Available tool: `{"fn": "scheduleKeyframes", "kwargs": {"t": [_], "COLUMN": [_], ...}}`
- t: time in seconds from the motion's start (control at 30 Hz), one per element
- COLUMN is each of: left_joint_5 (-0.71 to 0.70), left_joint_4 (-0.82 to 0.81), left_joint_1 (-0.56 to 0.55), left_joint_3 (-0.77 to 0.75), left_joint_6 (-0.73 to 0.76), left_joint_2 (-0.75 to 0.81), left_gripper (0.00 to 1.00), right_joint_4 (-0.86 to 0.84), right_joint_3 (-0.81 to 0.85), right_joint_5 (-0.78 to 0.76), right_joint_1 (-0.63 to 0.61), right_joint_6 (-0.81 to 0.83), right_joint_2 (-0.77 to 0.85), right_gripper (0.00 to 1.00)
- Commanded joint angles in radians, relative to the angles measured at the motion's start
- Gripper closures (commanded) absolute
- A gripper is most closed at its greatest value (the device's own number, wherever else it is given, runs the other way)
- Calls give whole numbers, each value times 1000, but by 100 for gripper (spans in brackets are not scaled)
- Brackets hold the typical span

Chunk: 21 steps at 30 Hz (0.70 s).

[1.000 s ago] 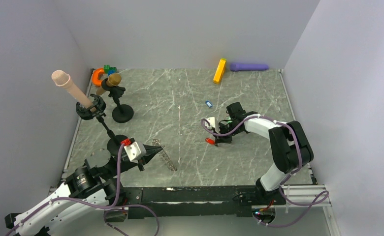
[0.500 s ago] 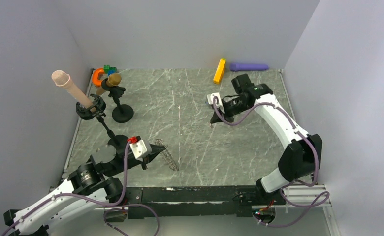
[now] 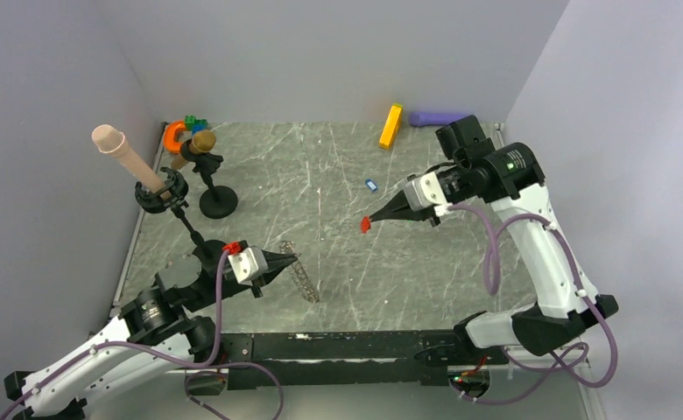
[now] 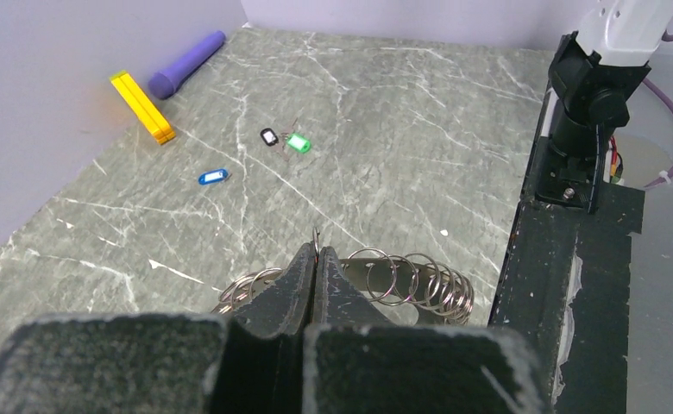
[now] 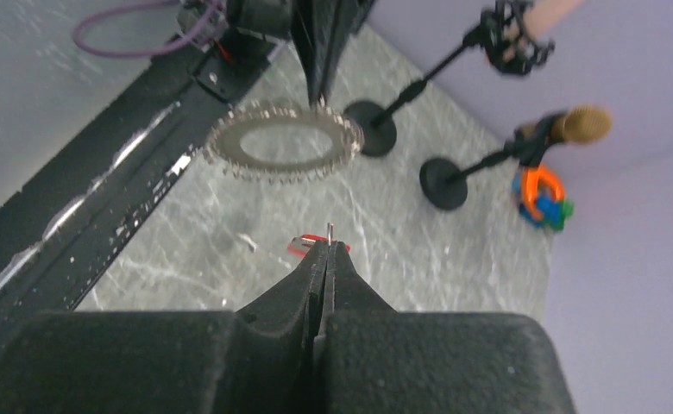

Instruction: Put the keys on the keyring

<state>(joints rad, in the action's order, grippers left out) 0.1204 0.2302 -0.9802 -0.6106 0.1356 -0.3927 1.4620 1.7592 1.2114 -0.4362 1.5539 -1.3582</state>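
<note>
1. Top external view: we saw the marbled table [image 3: 425, 271] bearing both arms.
2. The left gripper [image 3: 291, 256] was pinched shut on the keyring [image 3: 303, 282], near-left.
3. The right gripper [image 3: 376, 218] was clamped on the red key [image 3: 365, 224], over mid-table.
4. The blue key [image 3: 371, 185] lay farther back; the black key [image 4: 269, 136] and green key [image 4: 297, 143] lay close together, apart from it.
</note>
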Motion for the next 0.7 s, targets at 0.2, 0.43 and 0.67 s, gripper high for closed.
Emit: {"fn": "scheduleKeyframes", "kwargs": {"t": [0.2,0.43,0.67], "left_joint_5": [21,21,24], "left_joint_4": [-46,-41,-37], "left_joint_1": [2,3,3], "left_joint_3": [-62,-70,-81], "left_joint_6": [31,31,32], "left_joint_2": [20,23,20], "left_gripper": [100,100,100], "right_joint_4": [37,37,37], "right_joint_3": [106,105,97], "right_joint_5": [96,84,73], "right_joint_1": [-124,-137,-143], "right_joint_6": [-23,-21,-28], "right_joint_2": [43,47,47], "right_gripper": [100,100,100]}}
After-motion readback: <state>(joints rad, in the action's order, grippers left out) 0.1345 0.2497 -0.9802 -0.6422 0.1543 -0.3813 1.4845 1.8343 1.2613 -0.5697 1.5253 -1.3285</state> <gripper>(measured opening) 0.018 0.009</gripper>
